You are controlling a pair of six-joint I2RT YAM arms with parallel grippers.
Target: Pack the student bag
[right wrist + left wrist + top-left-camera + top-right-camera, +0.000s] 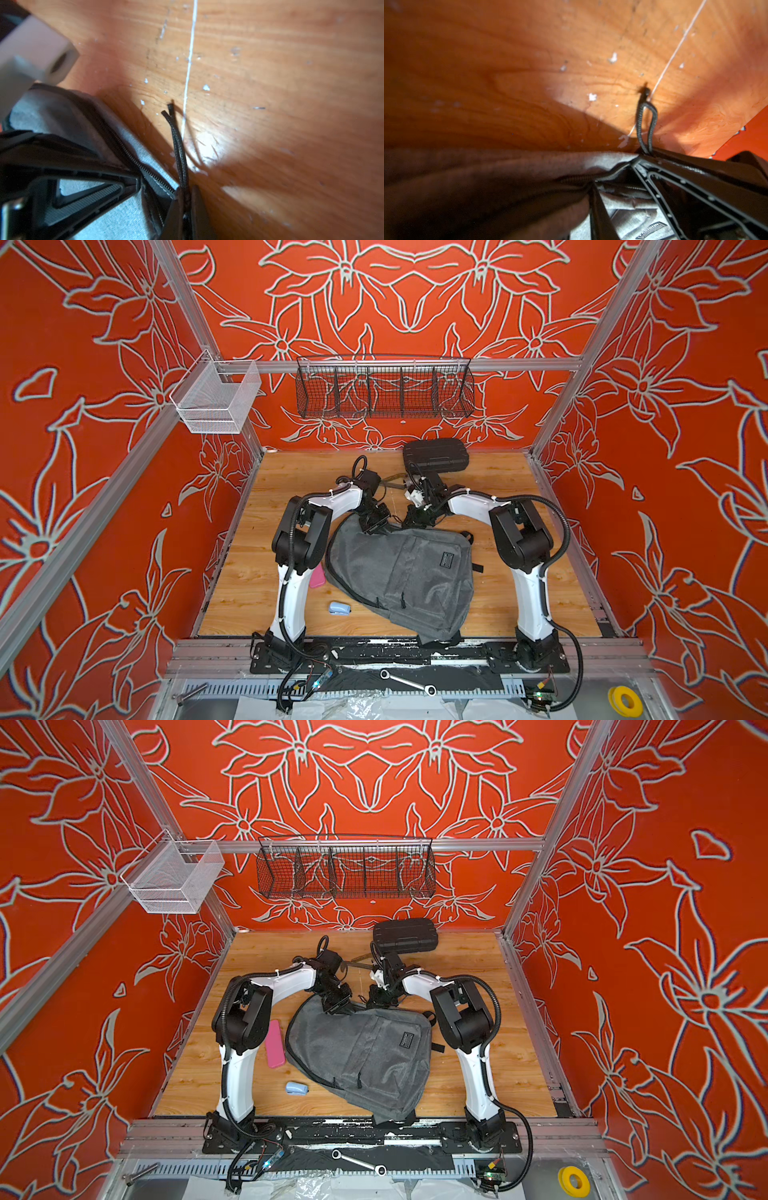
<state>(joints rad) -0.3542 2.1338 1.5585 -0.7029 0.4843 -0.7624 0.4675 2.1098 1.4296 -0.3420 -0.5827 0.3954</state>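
Lying: student bag (399,572) mid-surface, one corner over the near edge.
Right hand (184,193): clenched on a black zipper cord (176,141), which only the wrist views show.
Left hand (614,173): clamped on the bag's zippered edge.
Pink case (275,1044): full length in a top view, beside the bag.
Logo patch (447,560): writing unreadable.

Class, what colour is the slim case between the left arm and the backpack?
The case is pink, clearest in a top view.
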